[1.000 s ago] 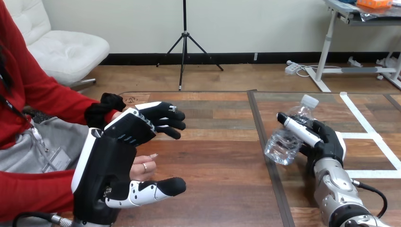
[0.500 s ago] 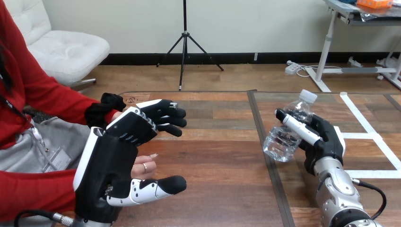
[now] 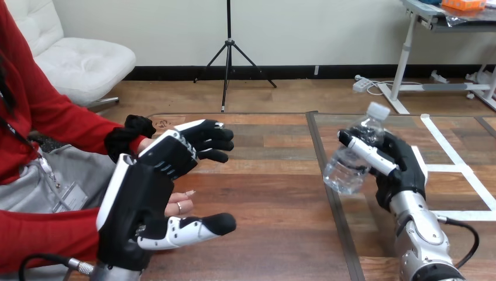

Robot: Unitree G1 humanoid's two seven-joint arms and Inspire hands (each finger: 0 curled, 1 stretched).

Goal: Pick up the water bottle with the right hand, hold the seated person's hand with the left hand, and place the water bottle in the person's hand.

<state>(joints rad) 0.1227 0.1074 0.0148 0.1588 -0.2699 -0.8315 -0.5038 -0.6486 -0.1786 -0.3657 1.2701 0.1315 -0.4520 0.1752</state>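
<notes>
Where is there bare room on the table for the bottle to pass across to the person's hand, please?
The wooden table is bare between the left hand and the water bottle in the right hand. It is crowded at the left, where the left hand covers the person's hand.

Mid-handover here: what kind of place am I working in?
Probably a test or demo bench, not a home: a wooden table marked with white tape lines, the person's hand held out at its left side, and a water bottle gripped in the right hand.
</notes>
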